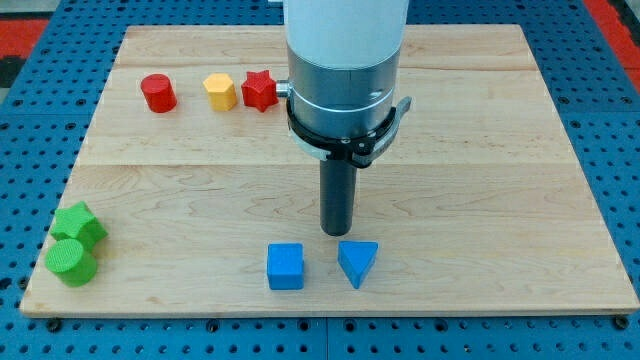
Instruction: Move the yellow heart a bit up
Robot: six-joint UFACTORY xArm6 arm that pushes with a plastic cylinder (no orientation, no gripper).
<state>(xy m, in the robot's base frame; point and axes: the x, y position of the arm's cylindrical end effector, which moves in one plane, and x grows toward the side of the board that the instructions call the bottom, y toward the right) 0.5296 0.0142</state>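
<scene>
Trouble started with the target itself: I couldn't find a yellow heart for sure. The only yellow block [220,91] in sight sat near the view's top left, and its shape read more like a hexagon to me. It sat between a red cylinder [158,93] on its left and a red star [259,90] just beside it on the right, maybe touching. A real heart might have been hidden behind the arm's big body; no way to tell.

No pincer on this rig, so nothing was spread or pinching, just the rod. My tip [337,233] sat well away from the yellow one, low on the wooden board [500,150], just above the gap between the blue cube [285,266] and the blue triangle [358,262].

Risks as I saw them:
- pushing the wrong block if that yellow one wasn't the heart
- clipping the red star on the way in, since it sat so close
- an off-centre push sliding it sideways instead of up, with little board left above

The two green blocks [75,242] at far left looked safely clear.
</scene>
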